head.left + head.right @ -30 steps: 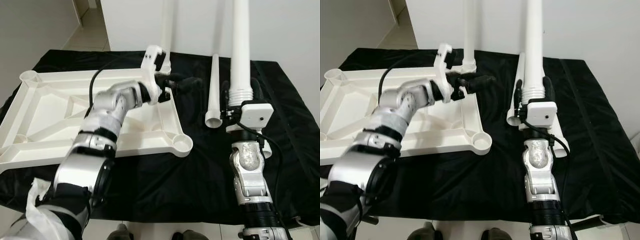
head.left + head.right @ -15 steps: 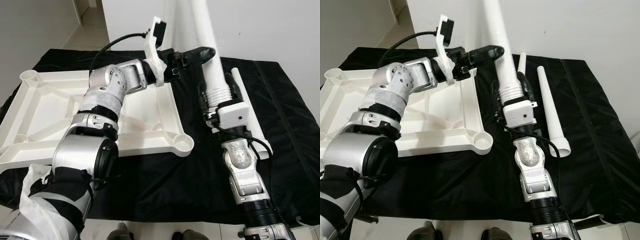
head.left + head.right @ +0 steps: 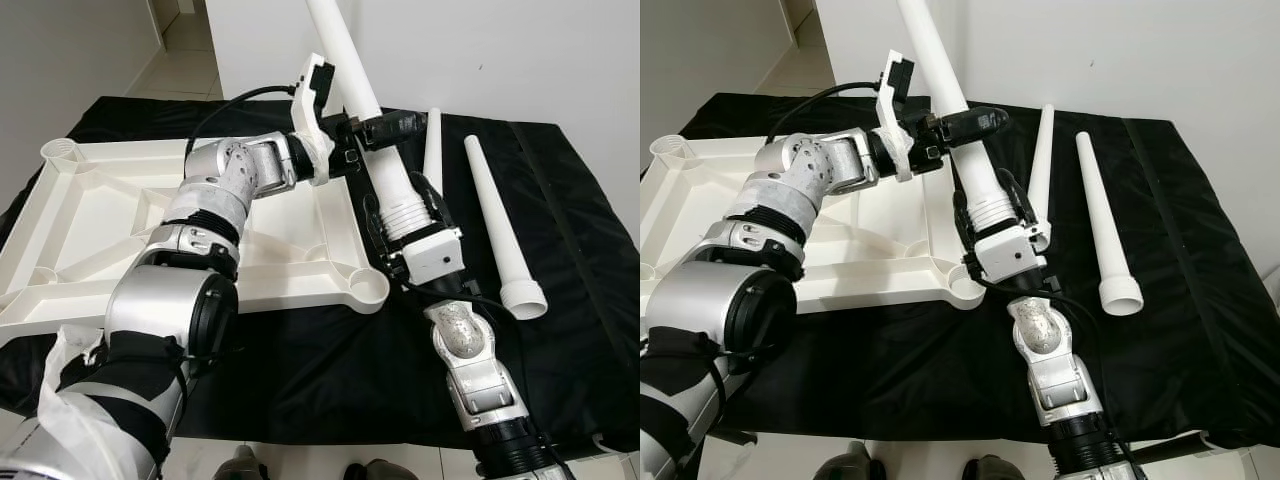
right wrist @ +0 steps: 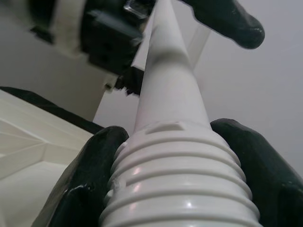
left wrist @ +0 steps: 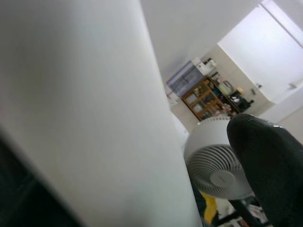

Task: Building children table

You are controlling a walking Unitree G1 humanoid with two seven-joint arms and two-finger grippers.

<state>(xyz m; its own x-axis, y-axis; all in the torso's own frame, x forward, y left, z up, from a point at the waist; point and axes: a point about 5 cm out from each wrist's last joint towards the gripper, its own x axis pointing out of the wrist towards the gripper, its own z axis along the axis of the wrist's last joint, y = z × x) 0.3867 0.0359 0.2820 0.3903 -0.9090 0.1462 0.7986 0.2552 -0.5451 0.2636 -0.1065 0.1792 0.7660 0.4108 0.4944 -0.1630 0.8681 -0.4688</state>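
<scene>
You have no readable brand or writing on any part. Your right gripper [image 3: 405,212] pinches the ribbed threaded base of the long white tapered plastic table leg [image 3: 372,120], black fingers pressed against both sides of the ribs. The leg leans up and to the far left, over the right rail of the white moulded plastic tabletop [image 3: 100,230] lying upside down on the black cloth [image 3: 580,240]. Your left gripper [image 3: 385,127] reaches across from the left and meets the leg's shaft higher up; one finger lies across the shaft, but you cannot tell whether it grips. Half a second ago the leg stood further right and more upright; it has tilted and come left, toward the near-right corner socket [image 3: 366,288] of the tabletop. Two more white tapered legs [image 3: 500,230] lie on the cloth to the right, well apart from the cloth's right edge, leaving open room there.
</scene>
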